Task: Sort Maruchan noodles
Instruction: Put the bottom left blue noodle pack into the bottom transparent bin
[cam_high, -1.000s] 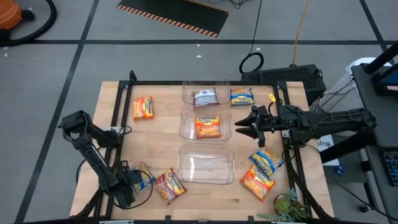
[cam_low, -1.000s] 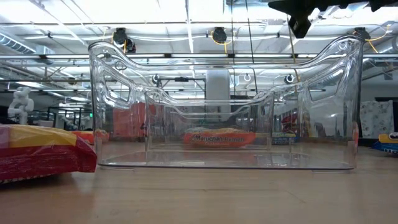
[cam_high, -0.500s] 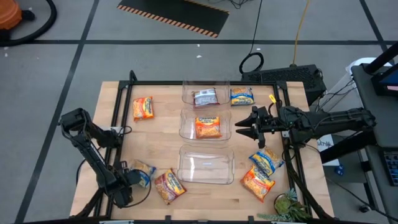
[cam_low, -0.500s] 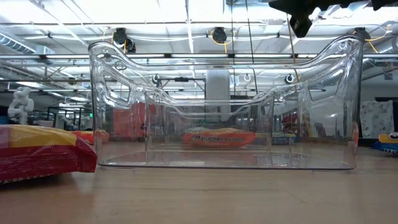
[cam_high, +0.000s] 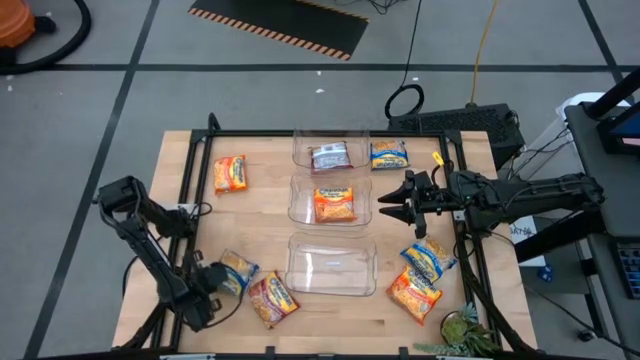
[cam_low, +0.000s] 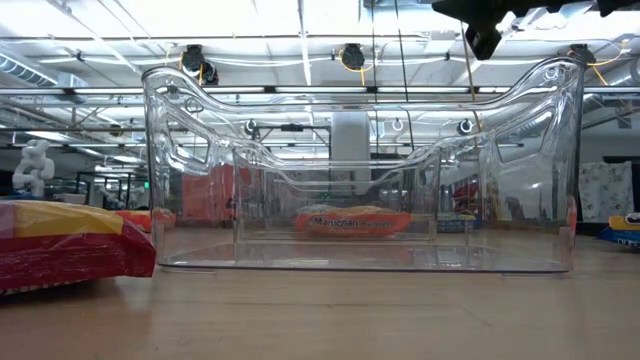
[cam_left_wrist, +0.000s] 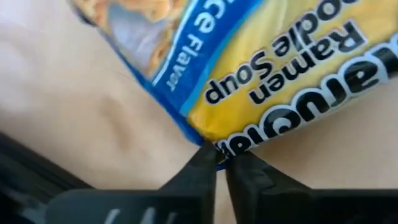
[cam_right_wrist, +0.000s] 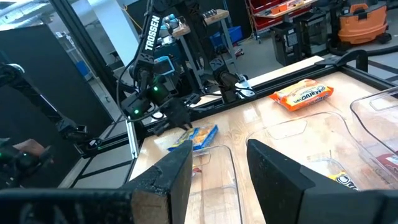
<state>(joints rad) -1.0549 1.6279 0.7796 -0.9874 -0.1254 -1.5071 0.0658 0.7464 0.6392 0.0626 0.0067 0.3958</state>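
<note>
So the left arm is folded down low at the near-left corner of the table (cam_high: 180, 180), and the left gripper (cam_high: 213, 287) has its fingers pinched together on the corner of a blue-and-yellow packet (cam_high: 237, 271). That packet sits just beside the reddish-brown packet (cam_high: 271, 298) near the front edge. The right arm reaches in from the right side, stretched out level, with the right gripper (cam_high: 388, 203) hovering just right of the middle bin (cam_high: 297, 205), fingers spread and holding nothing.

The overhead shot gives the full layout: three clear bins in a column, the far bin (cam_high: 302, 150) holding a greyish packet (cam_high: 330, 156), the middle one an orange packet (cam_high: 335, 204), and the near bin (cam_high: 300, 270) with no packet in it. Loose packets: an orange one at far left (cam_high: 230, 173), a blue-and-yellow one beside the far bin (cam_high: 388, 154), plus a blue-and-yellow (cam_high: 428, 260) and an orange (cam_high: 414, 293) at near right.

The left wrist cam is the only one showing the pinch up close (cam_left_wrist: 219, 163), and you can read "Ramen Noodle Soup" and "Flavor" upside down. The low cam looks through the near bin, and "Maruchan" is readable on the orange packet behind it. The right wrist cam catches "TROSSEN" on the other arm.
</note>
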